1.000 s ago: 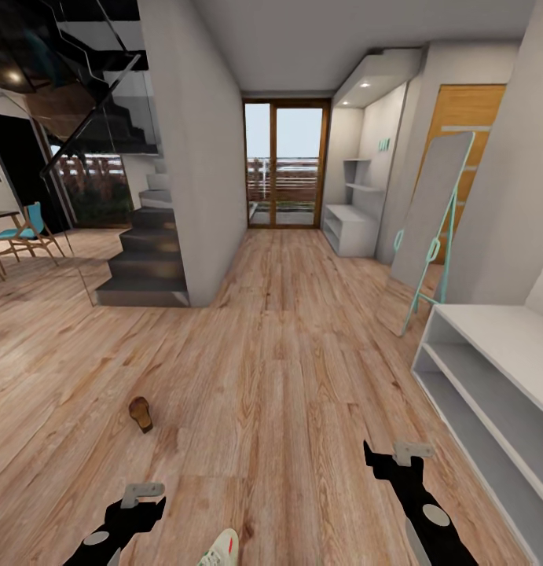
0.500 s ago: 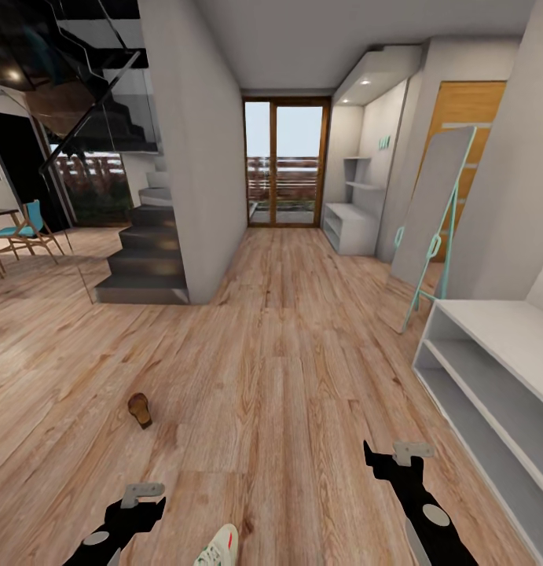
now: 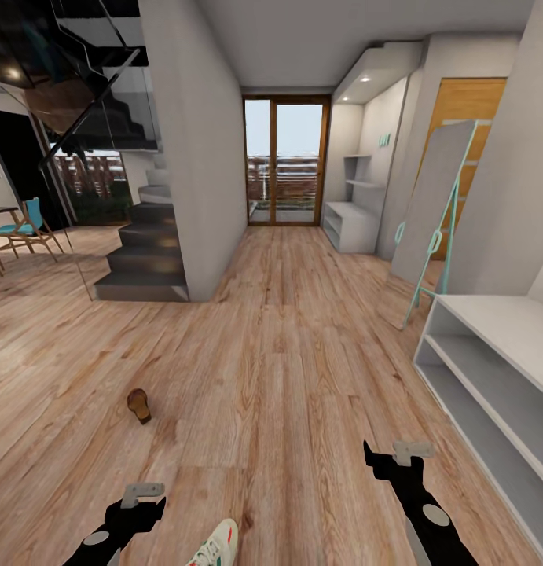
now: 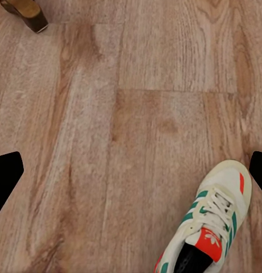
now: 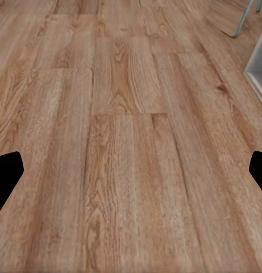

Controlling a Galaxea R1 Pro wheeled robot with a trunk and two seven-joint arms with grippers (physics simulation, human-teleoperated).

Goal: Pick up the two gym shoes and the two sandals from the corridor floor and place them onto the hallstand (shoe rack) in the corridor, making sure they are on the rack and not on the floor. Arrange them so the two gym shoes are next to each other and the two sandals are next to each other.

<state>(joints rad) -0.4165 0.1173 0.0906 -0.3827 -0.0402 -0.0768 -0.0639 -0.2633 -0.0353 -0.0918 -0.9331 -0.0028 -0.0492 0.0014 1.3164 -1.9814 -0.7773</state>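
A wood-plank floor (image 3: 287,369) runs down the corridor toward a glass door (image 3: 285,161) at the far end. One gym shoe (image 3: 216,545) lies on the floor at the near edge of the head view, between the two arms and closer to the left one, its toe pointing away from the robot. In the left wrist view the same shoe (image 4: 207,227) shows cream-white with green stripes, white laces and a red-orange tongue tag. A brown sandal (image 3: 139,405) sits on the floor farther off, ahead of the left arm and well apart from the shoe; its edge shows at the corner of the left wrist view (image 4: 25,11).

The rack (image 3: 491,369) stands along the right wall, light grey, with two open tiers (both bare in what shows). A leaning mirror (image 3: 430,208) on a teal frame stands just beyond it.

The left gripper (image 3: 141,494) hangs low over the floor, its fingers (image 4: 5,179) spread wide with nothing between them. The right gripper (image 3: 409,452) hangs likewise over bare planks, fingers (image 5: 5,173) wide apart and holding nothing. Dark stairs (image 3: 145,251) rise at the left.
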